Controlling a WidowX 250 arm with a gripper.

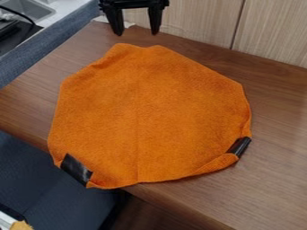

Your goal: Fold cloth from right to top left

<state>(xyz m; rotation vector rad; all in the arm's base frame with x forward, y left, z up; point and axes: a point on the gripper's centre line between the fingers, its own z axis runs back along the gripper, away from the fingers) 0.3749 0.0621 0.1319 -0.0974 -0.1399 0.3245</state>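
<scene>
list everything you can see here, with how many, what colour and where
cloth: one, orange, spread on the table
patches: two, black, at the cloth's lower left and right edge
table: one, brown wood, under the cloth
wood panels: two, beige, top right
sink: one, grey, top left corner
cable: one, black, top left
padded surface: one, dark blue, lower left
scrap: one, yellow-orange, bottom left corner
gripper: one, black, open, top, beyond the cloth's far edge
</scene>
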